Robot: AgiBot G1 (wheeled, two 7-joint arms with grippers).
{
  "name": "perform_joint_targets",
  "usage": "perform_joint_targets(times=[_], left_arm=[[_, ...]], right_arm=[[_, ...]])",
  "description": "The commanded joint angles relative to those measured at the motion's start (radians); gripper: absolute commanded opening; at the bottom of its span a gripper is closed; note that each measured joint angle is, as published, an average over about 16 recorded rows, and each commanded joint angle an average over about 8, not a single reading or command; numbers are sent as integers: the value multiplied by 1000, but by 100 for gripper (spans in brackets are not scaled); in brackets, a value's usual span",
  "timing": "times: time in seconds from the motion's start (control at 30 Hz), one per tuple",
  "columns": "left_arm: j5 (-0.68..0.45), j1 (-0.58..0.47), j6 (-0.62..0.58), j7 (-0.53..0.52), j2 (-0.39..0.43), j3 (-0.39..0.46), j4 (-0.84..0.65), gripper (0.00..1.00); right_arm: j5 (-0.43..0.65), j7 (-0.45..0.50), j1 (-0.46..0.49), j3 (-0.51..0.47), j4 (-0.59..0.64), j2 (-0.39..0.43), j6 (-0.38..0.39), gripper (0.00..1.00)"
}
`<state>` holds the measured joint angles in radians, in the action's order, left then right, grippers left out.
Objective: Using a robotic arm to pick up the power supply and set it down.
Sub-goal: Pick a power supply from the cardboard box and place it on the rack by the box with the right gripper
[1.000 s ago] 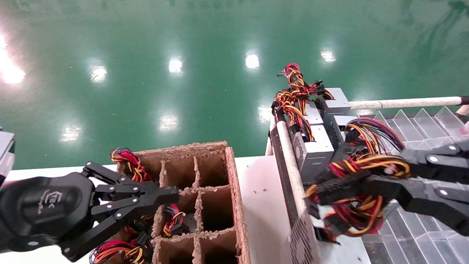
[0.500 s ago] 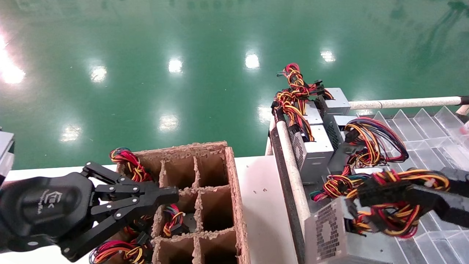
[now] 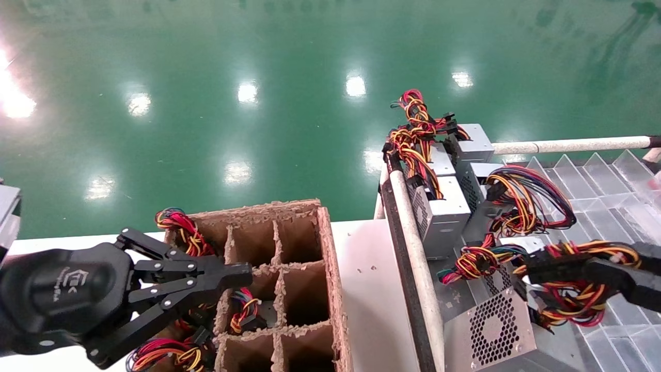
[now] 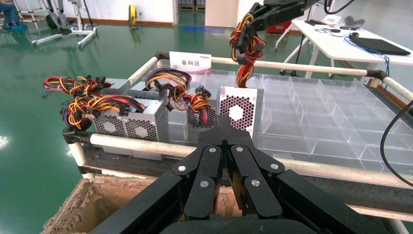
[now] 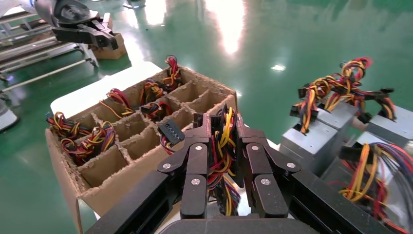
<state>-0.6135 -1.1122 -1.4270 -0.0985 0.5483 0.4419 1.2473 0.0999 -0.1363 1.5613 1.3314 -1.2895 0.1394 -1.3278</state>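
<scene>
At the left of the head view, the left black link-fingered gripper (image 3: 235, 275) on its glossy white robotic arm is hovering over the brown corrugated cardboard box (image 3: 330, 289) with its grid of compartments, its fingers pressed together and holding nothing. Several of the box's compartments are holding bundles of red, yellow and black wires (image 3: 242, 307), while those along the box's right side are showing only dark interiors. The box is sitting on a white tabletop (image 3: 369, 289).

Just right of the tabletop, a padded white rail (image 3: 413, 248) is edging a tray of clear plastic dividers (image 3: 594, 181). Along the tray's left part, several silver-grey metal boxes (image 3: 444, 212) with coloured cables are standing close together.

Nearer the camera, the silver-grey power supply with the round honeycomb vent (image 3: 490, 328) is hanging tilted just beside the rail, above the tray's near left corner, its vent facing the camera. The right black gripper (image 3: 557, 271) is reaching in from the right edge, pinching that unit's bundle of red, yellow and orange wires (image 3: 578, 299) between its fingers (image 5: 195, 163), the box dangling below them.
</scene>
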Motion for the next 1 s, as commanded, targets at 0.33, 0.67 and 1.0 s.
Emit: perform_joint_targets(times=[0.33,0.67,1.0], left_arm=[[0,0,0,0,0,0,0,0],[0,0,0,0,0,0,0,0],[0,0,0,0,0,0,0,0]], right_arm=[[47,26,6,-30,20,23,2,0],[72,38,1,-38,59,-50,1,0],[87,42,-8,-30,177,-207,10,0]])
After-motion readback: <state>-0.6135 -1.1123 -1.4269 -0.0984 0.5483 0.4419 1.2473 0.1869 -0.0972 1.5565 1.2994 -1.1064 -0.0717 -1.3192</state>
